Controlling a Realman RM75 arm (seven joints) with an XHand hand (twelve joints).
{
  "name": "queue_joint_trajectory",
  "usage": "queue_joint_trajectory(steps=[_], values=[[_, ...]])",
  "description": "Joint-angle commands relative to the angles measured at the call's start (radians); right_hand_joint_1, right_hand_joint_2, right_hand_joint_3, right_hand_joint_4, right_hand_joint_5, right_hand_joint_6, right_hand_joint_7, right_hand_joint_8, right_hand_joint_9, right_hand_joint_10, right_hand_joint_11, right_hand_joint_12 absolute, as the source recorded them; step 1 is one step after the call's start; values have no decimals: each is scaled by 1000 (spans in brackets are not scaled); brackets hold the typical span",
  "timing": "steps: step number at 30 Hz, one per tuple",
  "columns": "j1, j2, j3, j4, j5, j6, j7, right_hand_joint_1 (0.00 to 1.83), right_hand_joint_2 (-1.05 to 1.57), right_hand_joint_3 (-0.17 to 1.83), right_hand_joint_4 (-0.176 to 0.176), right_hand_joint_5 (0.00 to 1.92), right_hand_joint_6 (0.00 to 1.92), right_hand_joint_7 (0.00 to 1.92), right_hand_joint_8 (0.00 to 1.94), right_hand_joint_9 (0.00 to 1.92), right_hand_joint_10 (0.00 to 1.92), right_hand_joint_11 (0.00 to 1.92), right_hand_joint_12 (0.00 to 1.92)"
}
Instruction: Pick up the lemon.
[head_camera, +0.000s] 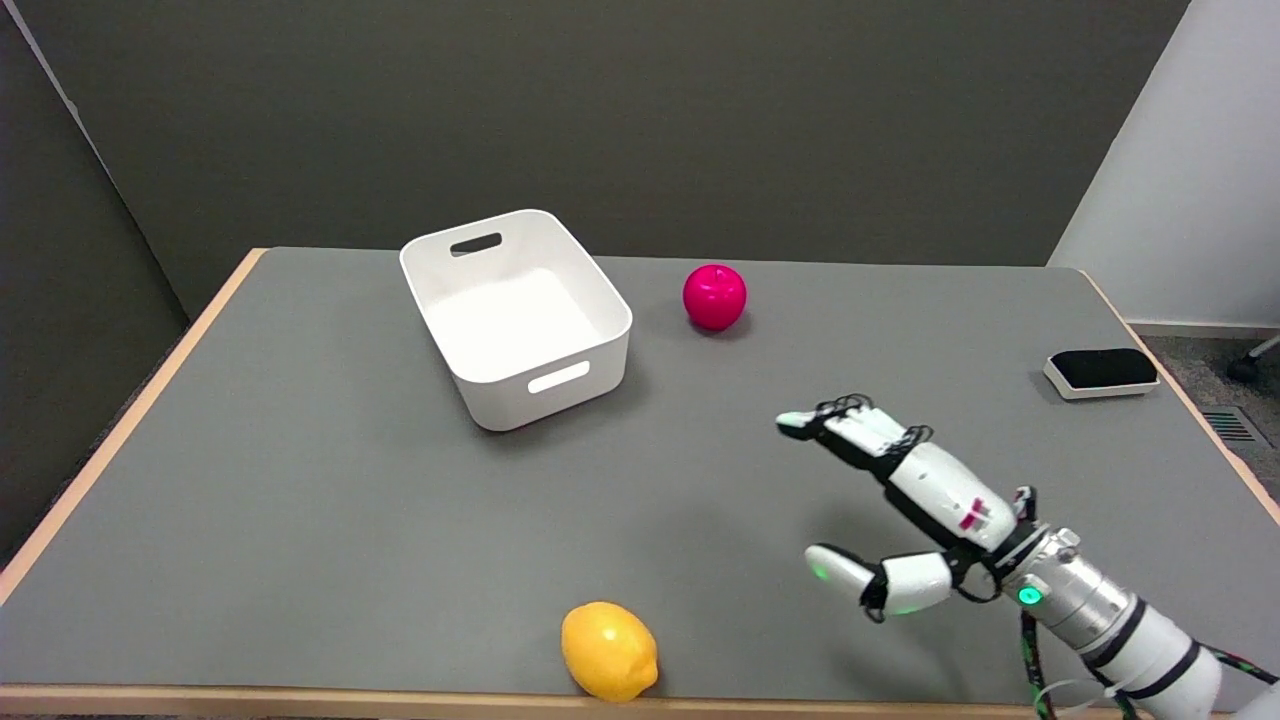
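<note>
White plastic handled bin (517, 318), glossy magenta apple (714, 296), black-topped white pad (1100, 372): far side of grey table (300, 500). Smooth yellow oval lemon (608, 650): near edge, unobstructed. Right hand (900, 500): fingers spread, holding nothing.

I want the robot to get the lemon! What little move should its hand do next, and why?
Probably the right hand should slide toward its left and nearer the table's front edge, until it is over the lemon. Its fingers are spread and hold nothing, and bare table shows between them and the lemon, which lies by the near edge. It should not close yet.
</note>
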Motion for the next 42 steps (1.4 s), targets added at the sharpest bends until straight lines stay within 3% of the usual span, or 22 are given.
queue_joint_trajectory(steps=[1, 5, 8, 20, 30, 42], values=[[-1, -14, -168, 80, 2, 91, -159, 520, 676, 801, -98, 170, 360, 203, 367, 61, 741, -1, 864], [4, -13, -166, 83, 2, 103, -157, 519, 676, 799, -98, 170, 360, 204, 368, 61, 742, -1, 867], [4, -11, -165, 86, 2, 106, -152, 499, 611, 937, -98, 139, 434, 170, 457, 70, 727, -1, 900], [-42, 11, -182, 111, 0, 55, -150, 489, 605, 937, -101, 145, 441, 179, 467, 81, 734, -1, 939], [-61, 14, -265, 80, 2, -5, -60, 504, 601, 944, -89, 170, 461, 202, 470, 95, 735, -1, 986], [-31, 20, -416, 105, 0, 36, -156, 596, 610, 955, -89, 161, 452, 184, 452, 82, 724, -1, 967]])
